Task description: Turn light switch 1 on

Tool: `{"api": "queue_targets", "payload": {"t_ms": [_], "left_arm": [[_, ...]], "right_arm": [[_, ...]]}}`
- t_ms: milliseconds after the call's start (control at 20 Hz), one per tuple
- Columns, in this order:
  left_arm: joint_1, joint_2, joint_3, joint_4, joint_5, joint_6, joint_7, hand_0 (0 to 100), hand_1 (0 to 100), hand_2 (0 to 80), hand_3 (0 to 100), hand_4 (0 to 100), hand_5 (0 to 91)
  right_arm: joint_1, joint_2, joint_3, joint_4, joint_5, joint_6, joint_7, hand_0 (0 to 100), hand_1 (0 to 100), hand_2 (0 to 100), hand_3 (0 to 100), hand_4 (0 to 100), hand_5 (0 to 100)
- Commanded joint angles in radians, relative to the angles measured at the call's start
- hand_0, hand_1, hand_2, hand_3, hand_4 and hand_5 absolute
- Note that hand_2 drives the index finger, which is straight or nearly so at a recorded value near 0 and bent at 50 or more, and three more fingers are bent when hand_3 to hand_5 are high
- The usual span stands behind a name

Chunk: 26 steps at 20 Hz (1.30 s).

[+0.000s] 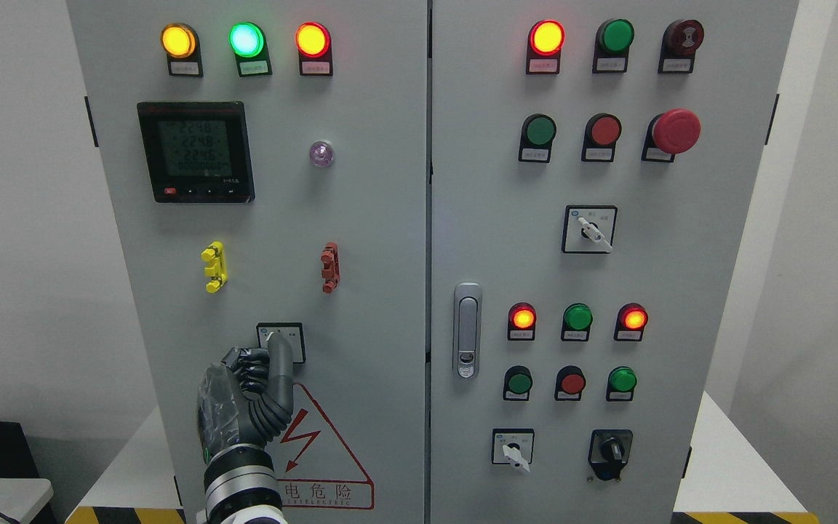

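Observation:
A small rotary selector switch with a square label plate [295, 333] sits on the left door of the grey control cabinet [361, 240], below the yellow and red clips. My left hand [268, 364] comes up from the bottom edge and rests on this switch. Its fingers [250, 375] are curled and the thumb [282, 356] lies over the plate, so the knob is hidden behind the hand. The right arm is out of view.
The left door carries three lit lamps [244, 40], a digital meter [196, 151], a yellow clip [214, 266], a red clip [329, 267] and a warning triangle [317, 444]. The right door has a latch handle [467, 331], push buttons, lamps, a red emergency button [675, 131] and other rotary switches [512, 447].

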Motion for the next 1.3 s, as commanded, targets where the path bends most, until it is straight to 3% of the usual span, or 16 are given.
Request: {"api": "queue_targets", "payload": {"t_ms": [0, 1253], "left_arm": [[0.000, 0.000, 0.001, 0.001, 0.003, 0.000, 0.000, 58, 31, 52.7, 79, 83, 79.9], [0.002, 0.000, 0.004, 0.006, 0.023, 0.001, 0.000, 64, 26, 55.0, 83, 85, 82.9]], "right_arm": [[0.000, 0.000, 0.017, 0.000, -0.025, 0.001, 0.000, 12, 39, 0, 0, 0, 0], [0.000, 0.000, 0.017, 0.000, -0.025, -0.001, 0.000, 12, 39, 0, 0, 0, 0]]}}
